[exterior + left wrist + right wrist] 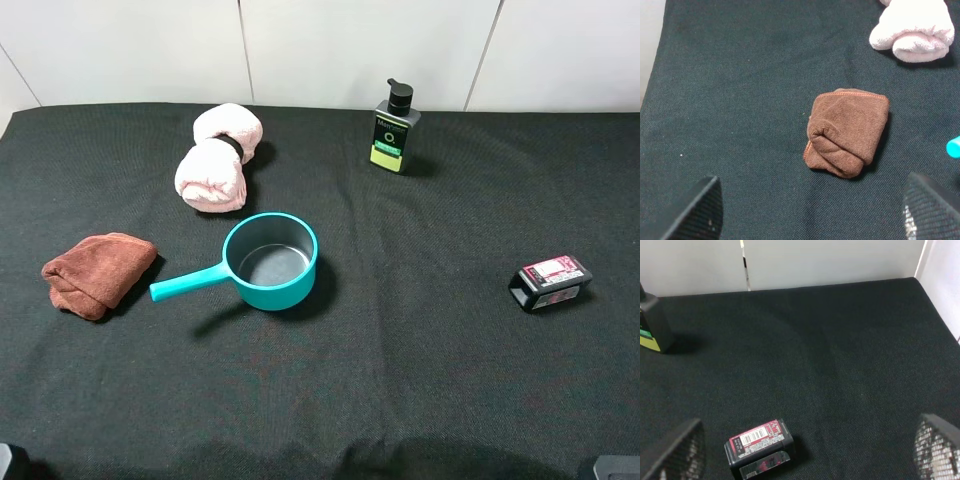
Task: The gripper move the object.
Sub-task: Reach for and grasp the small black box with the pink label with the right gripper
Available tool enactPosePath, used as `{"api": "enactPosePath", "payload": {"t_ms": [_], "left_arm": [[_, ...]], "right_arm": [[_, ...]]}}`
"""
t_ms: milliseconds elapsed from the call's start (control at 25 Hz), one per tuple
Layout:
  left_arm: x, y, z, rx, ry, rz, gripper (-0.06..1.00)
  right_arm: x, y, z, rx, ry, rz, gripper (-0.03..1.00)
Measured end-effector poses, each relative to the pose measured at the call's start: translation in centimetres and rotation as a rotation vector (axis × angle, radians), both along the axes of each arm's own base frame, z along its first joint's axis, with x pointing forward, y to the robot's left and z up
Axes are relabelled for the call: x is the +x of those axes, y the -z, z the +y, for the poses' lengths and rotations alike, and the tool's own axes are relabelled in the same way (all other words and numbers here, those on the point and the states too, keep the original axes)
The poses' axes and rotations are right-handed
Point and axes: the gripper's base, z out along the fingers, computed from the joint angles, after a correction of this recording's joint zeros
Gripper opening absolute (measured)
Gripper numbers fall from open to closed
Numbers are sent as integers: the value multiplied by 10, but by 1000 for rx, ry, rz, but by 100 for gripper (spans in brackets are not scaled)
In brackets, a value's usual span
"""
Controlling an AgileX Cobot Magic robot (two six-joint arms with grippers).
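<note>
1. The object is a small black rectangular box. It has a pink-and-white label on its top face, and the label has a barcode printed on it.
2. It lies flat on the table, label upward. It is on the right side, closer to the right edge than to the middle, and it is turned a little askew to the table edges.
3. The right gripper has its two black, mesh-textured fingers spread wide apart, and they hold nothing.
4. The object lies ahead of this gripper, nearer to one finger than to the other, and it touches neither.

High overview of table, wrist views low, close
</note>
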Motion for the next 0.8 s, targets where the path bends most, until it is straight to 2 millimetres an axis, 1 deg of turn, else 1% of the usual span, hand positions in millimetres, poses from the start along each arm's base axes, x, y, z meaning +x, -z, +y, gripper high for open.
{"api": "enactPosePath", "payload": {"t_ms": [800], "left_arm": [[0, 0, 0, 0, 0, 0, 77]], "right_arm": [[0, 0, 0, 0, 0, 0, 63]]}}
